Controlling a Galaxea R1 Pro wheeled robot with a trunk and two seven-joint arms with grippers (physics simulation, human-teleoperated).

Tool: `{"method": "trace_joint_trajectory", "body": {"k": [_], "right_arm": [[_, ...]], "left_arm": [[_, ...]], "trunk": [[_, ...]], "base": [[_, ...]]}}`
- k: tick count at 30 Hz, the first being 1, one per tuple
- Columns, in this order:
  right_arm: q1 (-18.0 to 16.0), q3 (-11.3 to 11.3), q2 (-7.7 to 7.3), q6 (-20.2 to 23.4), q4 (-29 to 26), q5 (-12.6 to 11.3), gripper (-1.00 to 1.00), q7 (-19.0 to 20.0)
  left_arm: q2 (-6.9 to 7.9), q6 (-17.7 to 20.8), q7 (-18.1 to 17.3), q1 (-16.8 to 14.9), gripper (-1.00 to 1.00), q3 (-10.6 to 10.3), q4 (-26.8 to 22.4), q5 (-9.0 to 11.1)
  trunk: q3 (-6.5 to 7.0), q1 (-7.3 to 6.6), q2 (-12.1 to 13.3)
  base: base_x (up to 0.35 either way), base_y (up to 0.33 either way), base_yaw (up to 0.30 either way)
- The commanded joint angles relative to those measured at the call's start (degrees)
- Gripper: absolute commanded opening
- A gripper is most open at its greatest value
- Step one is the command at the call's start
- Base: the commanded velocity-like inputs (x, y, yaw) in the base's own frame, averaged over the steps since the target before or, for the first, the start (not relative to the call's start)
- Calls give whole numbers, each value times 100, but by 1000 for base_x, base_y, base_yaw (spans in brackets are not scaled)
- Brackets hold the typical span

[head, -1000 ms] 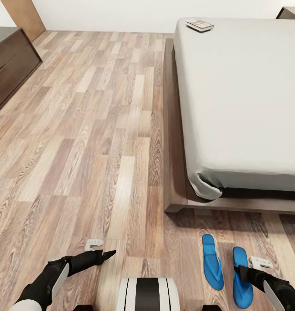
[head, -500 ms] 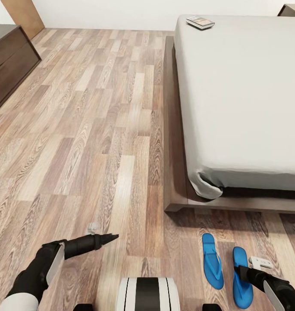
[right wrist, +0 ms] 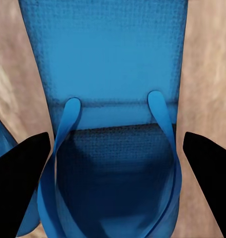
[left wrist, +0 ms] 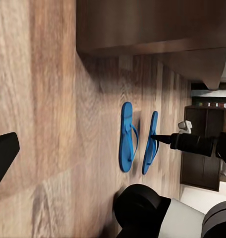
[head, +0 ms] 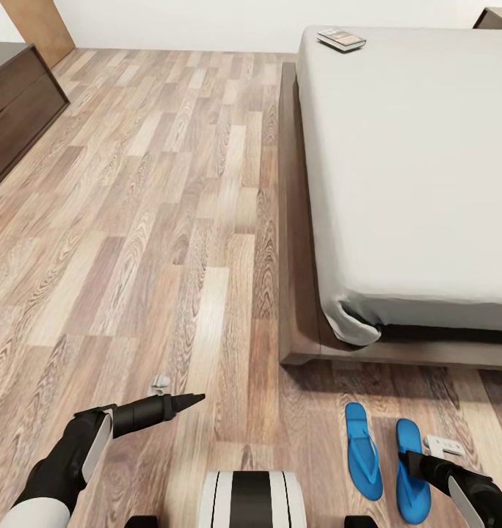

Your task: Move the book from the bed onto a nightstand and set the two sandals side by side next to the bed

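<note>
The two sandals lie on the floor [head: 133, 220] at about 5 o'clock in the head view, just off the foot corner of the bed [head: 412, 161]. The left sandal [head: 363, 450] and the right sandal [head: 412, 469] sit parallel and close together, apart by a thin strip of floor. The book [head: 340, 38] is well away at 1 o'clock, near the far edge of the mattress, with a nightstand [head: 498, 17] just past the bed's far corner.

The right tool [right wrist: 113, 163] hangs directly over the right sandal with its fingers spread wide, one on each side of the sole, straddling the straps and gripping the sole by its sides. The left tool [head: 185, 401] points out over bare floor at 7 o'clock; whether it is wide or narrow I cannot tell.

The risks, as I judge them:

- If the right tool lifts here, the sandal could dangle or twist.
- The neighbouring sandal is so near that a finger could nudge it askew (undoing a pair that looks fairly tidy already).
- The pair sits off the foot of the bed; dragging one alone would split them.
</note>
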Motion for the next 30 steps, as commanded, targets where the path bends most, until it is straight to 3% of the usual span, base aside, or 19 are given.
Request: {"method": "trace_joint_trajectory", "body": {"k": [1, 30], "right_arm": [[0, -24, 2, 37, -8, -32, -100, 28], [-27, -15, 2, -165, -395, -32, -100, 37]], "left_arm": [[-2, 51, -8, -2, 100, 2, 2, 21], [-103, 60, -5, 7, 100, 2, 5, 30]], "trunk": [[-3, -1, -1], [-3, -1, -1]], "base": [[22, 0, 0], [22, 0, 0]]}}
